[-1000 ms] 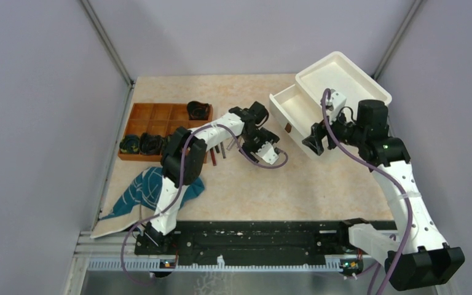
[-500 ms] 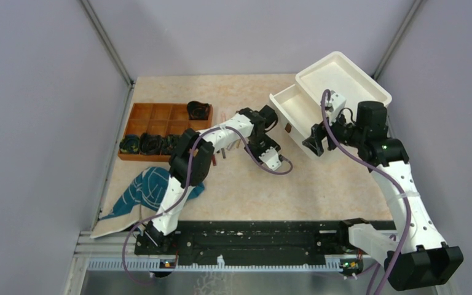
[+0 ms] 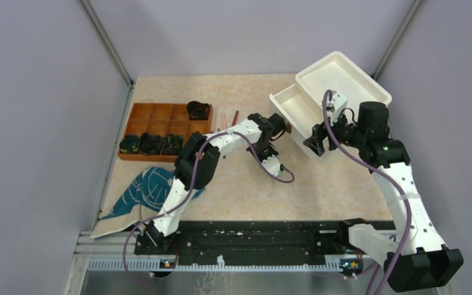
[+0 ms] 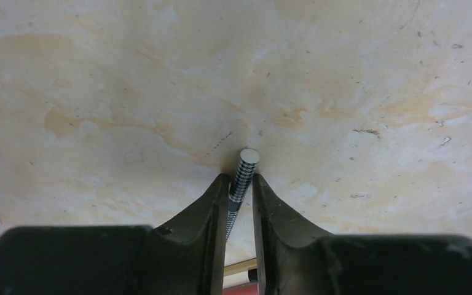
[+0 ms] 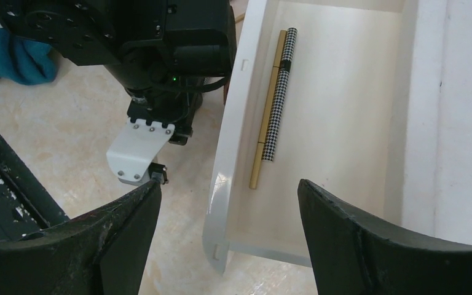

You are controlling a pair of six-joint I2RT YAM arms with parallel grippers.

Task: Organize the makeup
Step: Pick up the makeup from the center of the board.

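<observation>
My left gripper (image 4: 241, 178) is shut on a slim black-and-white houndstooth pencil (image 4: 244, 166), whose pale end pokes out past the fingertips at the table. In the top view the left gripper (image 3: 275, 127) is down beside the left wall of the white drawer (image 3: 287, 98). Inside that drawer (image 5: 233, 123) lie another houndstooth pencil (image 5: 279, 92) and a gold pencil (image 5: 265, 117). My right gripper (image 5: 228, 184) is open and straddles the drawer's near corner without holding it. Two thin pencils (image 3: 234, 116) lie on the table behind the left arm.
A brown compartment organiser (image 3: 160, 114) with dark items stands at the left. A teal patterned cloth (image 3: 144, 189) lies near the left arm's base. A white tray (image 3: 344, 77) leans behind the drawer. Gold and red pencil ends (image 4: 238, 268) show under the left fingers.
My left gripper barely moved, staying beside the drawer, and its jaws closed on the houndstooth pencil. The right arm stayed put.
</observation>
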